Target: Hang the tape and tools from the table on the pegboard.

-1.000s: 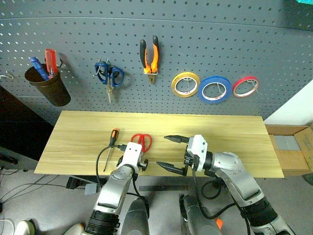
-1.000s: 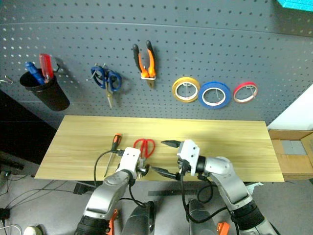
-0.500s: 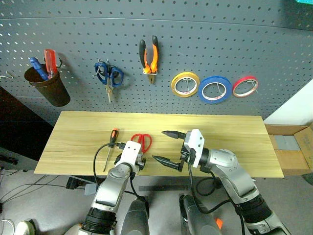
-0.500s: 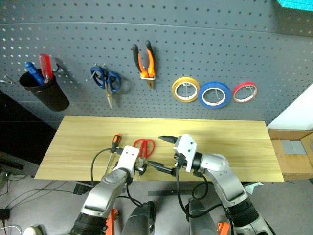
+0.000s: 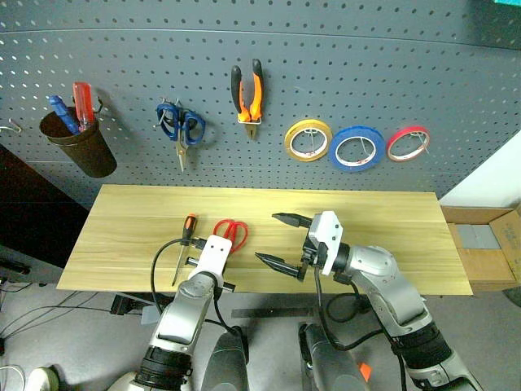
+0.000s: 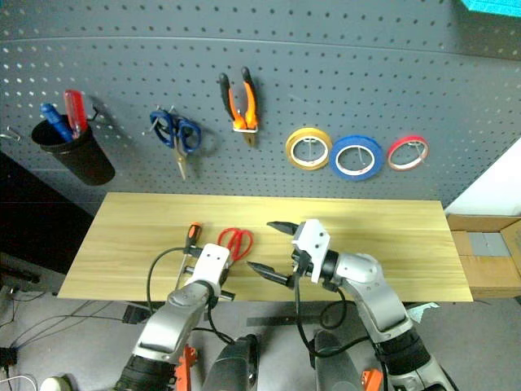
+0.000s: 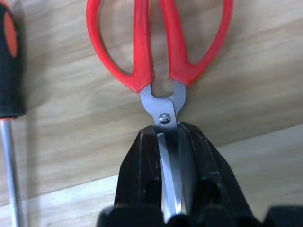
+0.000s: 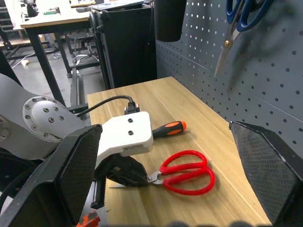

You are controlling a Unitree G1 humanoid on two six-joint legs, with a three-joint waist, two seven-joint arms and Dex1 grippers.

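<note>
1. Now the left gripper point(image 7: 169, 156) is clamped on the blades of the red scissors point(image 5: 229, 234), just below the pivot. The scissors lie flat on the table point(image 5: 391, 236) near its front edge, left of the middle, loops pointing toward the pegboard point(image 5: 391, 73).
2. Judging by that grip, the lift should go straight up and slow. The pads hold thin, slick steel, so a twist could let the blades slide or swing.
3. Keep the loops free and forward. One of them has to go over a hook, and I cannot tell which hook is spare.
4. Just left of the scissors lies the screwdriver point(image 5: 184, 244), near but apart. A sideways drag could knock it.
5. Above the table's middle hovers the right gripper point(image 5: 278, 240), jaws wide, holding nothing.
6. Hung on the pegboard over the table's left end, a dark cup point(image 5: 79, 145) holds a red-handled and a blue-handled tool.
</note>
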